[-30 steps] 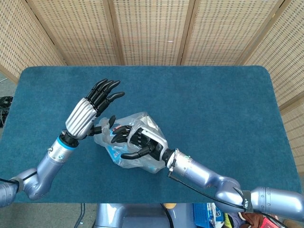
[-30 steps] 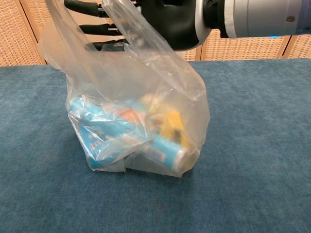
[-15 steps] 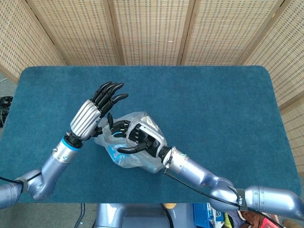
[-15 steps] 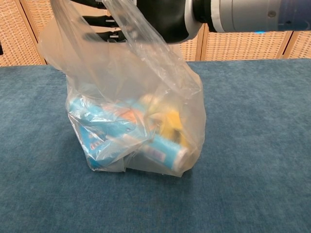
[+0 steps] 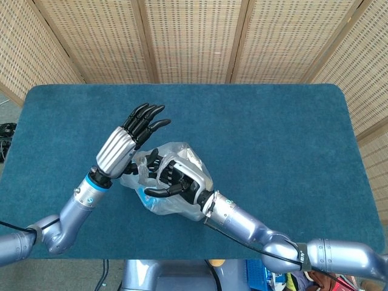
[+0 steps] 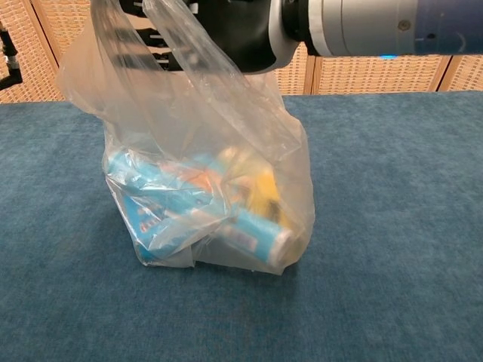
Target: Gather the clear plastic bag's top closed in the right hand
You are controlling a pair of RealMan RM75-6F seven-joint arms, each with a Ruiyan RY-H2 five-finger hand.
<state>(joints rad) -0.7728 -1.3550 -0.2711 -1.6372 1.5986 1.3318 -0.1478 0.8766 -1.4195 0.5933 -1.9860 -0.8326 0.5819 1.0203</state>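
Two views to go on, so taking both in turn. Looking down from the head view: clear plastic bag (image 5: 162,204) standing on the blue table (image 5: 273,121), with the right hand (image 5: 173,182) parked right over the bag's top, fingers half curled down among the loose film and thumb poking out toward the bag's left side. Nothing to reach for really, since the top is already under and around that palm, and the bag's long axis runs straight up from the table into it. Looks like a matter of closing inward rather than travelling anywhere. Left hand (image 5: 128,140) just beside the bag's upper left edge, flat and straight-fingered, thumb hooked through the film, but clearly the right one that's nearer and in position. Switching to the chest view: shows what the top-down shot can't, namely how tall the bag (image 6: 211,151) stands and how the film fans out wide from the packed bottom up to the dark right hand (image 6: 226,30) at the top edge, with fingers (image 6: 151,38) showing through the plastic. Also shows blue packets (image 6: 162,204) and something yellow bunched low in the bag. Can't say from either view whether the film is actually pinched or just draped over those fingers. Reckon the mouth isn't bunched shut yet, going by how slack and wide it looks.
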